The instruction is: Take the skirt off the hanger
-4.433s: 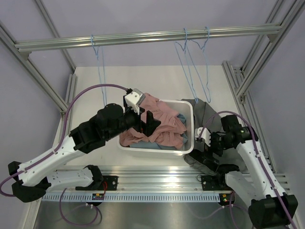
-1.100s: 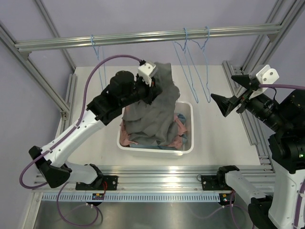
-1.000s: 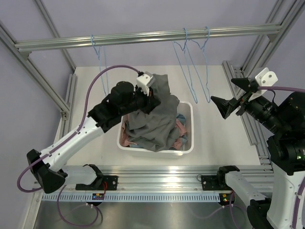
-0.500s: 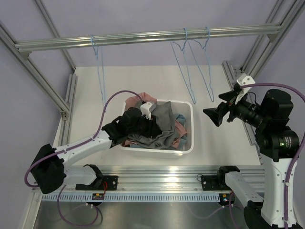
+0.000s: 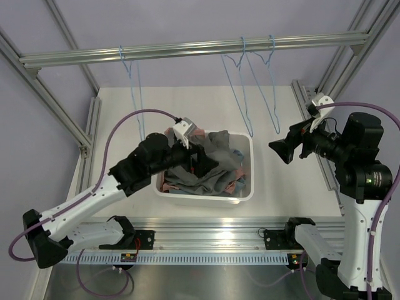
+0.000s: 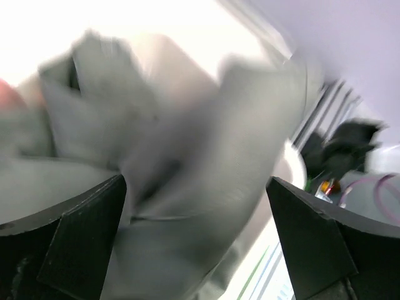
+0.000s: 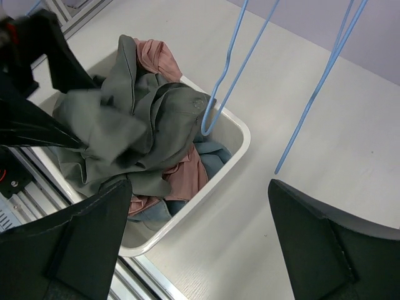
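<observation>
Lying within bin rim (image 5: 252,170), grey skirt (image 5: 215,166)

The white-and-black left arm (image 5: 87,203) reaches from its near-left base up and rightwards towards the middle of the scene. Its black two-finger left gripper (image 5: 201,164) is tipped downwards, fingers (image 6: 75,244) spread wide apart. The white-and-black right arm (image 5: 361,206) stands nearly upright at the near right, wrist turned leftwards, and its black right gripper (image 5: 282,149) hangs in the air with fingers (image 7: 81,250) likewise wide apart.
</observation>
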